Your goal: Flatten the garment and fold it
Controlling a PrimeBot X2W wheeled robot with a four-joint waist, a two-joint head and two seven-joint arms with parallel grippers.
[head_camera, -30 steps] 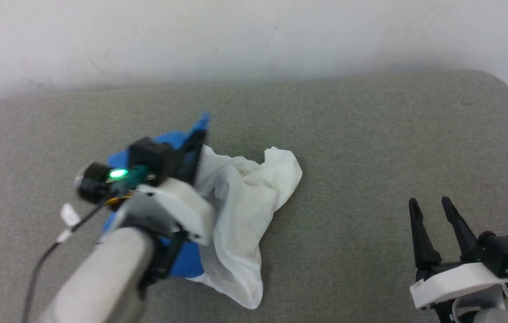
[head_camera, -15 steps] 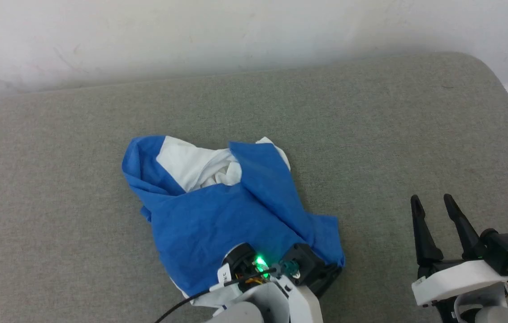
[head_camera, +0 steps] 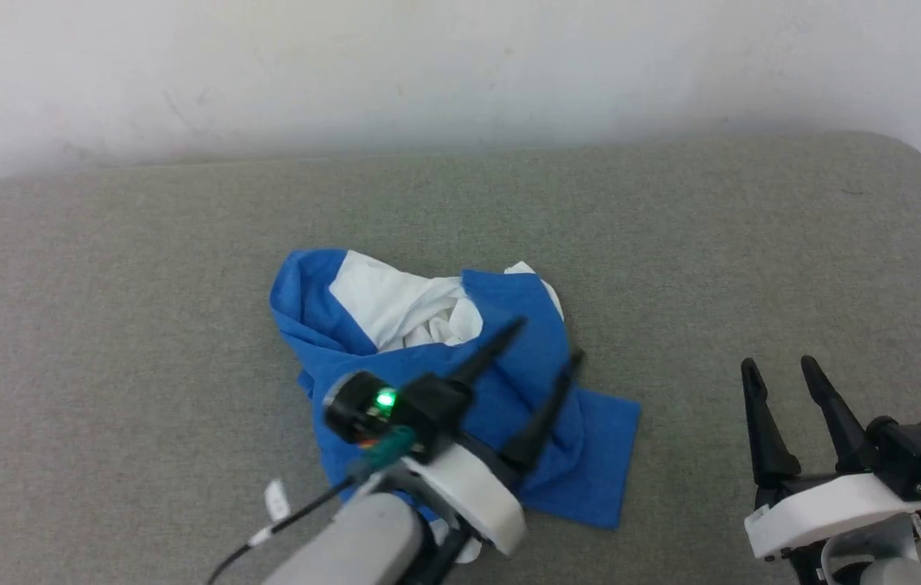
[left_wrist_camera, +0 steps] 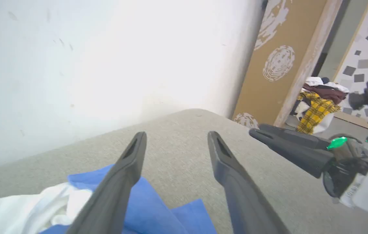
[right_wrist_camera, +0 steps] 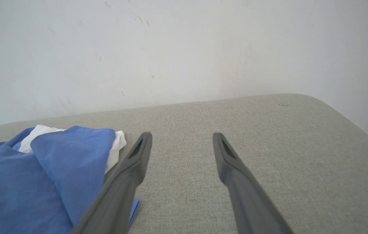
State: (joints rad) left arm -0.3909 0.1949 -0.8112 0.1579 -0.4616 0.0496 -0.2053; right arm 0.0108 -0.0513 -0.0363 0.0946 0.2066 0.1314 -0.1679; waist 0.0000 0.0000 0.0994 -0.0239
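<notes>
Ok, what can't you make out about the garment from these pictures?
Head view: the garment's near-left part, behind the left pincer and forearm.
Left wrist view: most of it, cut off by the bottom edge.
Right wrist view: the rest runs past the left edge.
Sleeves and neckline: lost in bunched folds.

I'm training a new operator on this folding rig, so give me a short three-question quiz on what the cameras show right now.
1. True or false: the left gripper is shut on the garment.
2. Where is the right gripper? A) pressing on the garment. B) open over the bare grey cushion, to the garment's right. C) gripping a white sleeve.
3. Fill in: the garment lies ____, blue cloth bunched around white, not yet flattened.

Key: 1 false, its fingers stand apart above the blue cloth and hold nothing. 2 B. 3 crumpled.
</notes>
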